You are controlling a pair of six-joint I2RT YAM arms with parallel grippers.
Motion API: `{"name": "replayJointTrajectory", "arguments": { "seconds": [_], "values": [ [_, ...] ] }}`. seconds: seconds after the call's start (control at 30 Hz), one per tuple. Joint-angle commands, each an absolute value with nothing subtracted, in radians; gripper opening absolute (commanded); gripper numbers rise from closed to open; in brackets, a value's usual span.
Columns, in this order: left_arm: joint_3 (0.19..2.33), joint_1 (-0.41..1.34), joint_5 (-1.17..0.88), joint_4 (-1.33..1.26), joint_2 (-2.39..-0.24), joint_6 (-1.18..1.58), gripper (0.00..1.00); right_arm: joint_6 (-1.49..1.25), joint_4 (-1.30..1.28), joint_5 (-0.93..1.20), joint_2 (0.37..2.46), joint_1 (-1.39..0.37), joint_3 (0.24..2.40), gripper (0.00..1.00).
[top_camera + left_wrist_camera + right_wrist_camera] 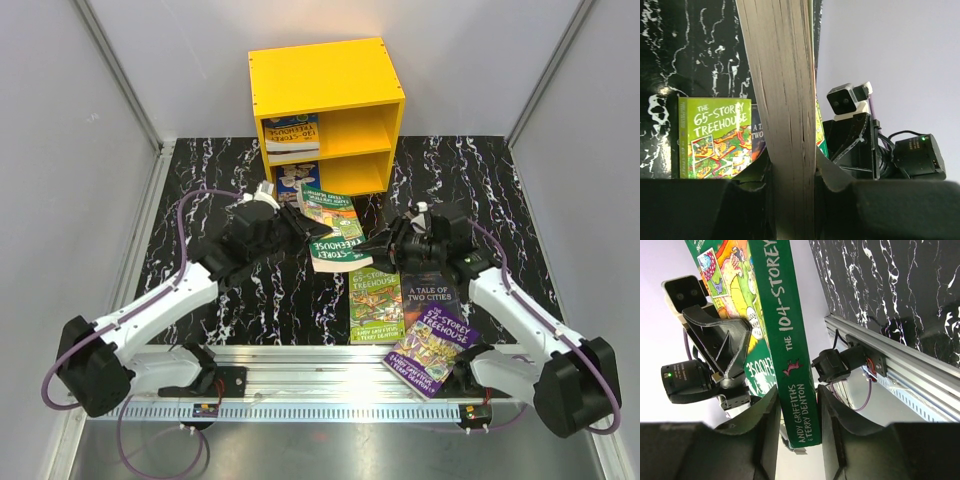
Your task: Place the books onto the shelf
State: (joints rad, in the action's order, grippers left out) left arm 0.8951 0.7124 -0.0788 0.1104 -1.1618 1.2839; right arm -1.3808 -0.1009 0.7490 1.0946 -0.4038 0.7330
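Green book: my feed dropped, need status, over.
Left claw shut on 104-Storey book, page edge. Right claw astride spine, contact unclear. Shelf ahead, nothing between.

We see a glossy black tabletop point(250, 300) veined white like marble, a smooth yellow painted-wood shelf point(330, 75) at upper centre, and the green book point(785, 340) with its shiny card cover and matt, rough paper edges. A ribbed bare-metal rail point(320, 365) runs along the bottom, and the left hand point(792, 195) and right hand point(800, 415) are matt black plastic.
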Motion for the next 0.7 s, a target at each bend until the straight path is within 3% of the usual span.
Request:
{"name": "replayJointTrajectory", "arguments": {
  "seconds": [0.0,0.13,0.17,0.4,0.67],
  "values": [
    [0.92,0.749,-0.146,-0.019,-1.186,1.26,0.0,-1.393,0.021,0.752,1.114,-0.414,0.793,0.0],
    [0.983,0.741,-0.114,0.223,-1.184,1.092,0.39,-1.361,0.006,0.746,1.138,-0.413,0.813,0.0],
    [0.982,0.736,-0.103,0.294,-1.177,1.068,0.59,-1.348,-0.026,0.744,1.152,-0.407,0.818,0.0],
    [0.844,0.673,-0.072,0.437,-1.025,0.977,0.81,-1.31,-0.009,0.756,1.275,-0.371,0.896,0.0],
    [0.811,0.614,-0.005,0.688,-0.769,0.937,0.92,-1.298,0.107,0.756,1.52,-0.359,1.07,0.0]
  ]
}}
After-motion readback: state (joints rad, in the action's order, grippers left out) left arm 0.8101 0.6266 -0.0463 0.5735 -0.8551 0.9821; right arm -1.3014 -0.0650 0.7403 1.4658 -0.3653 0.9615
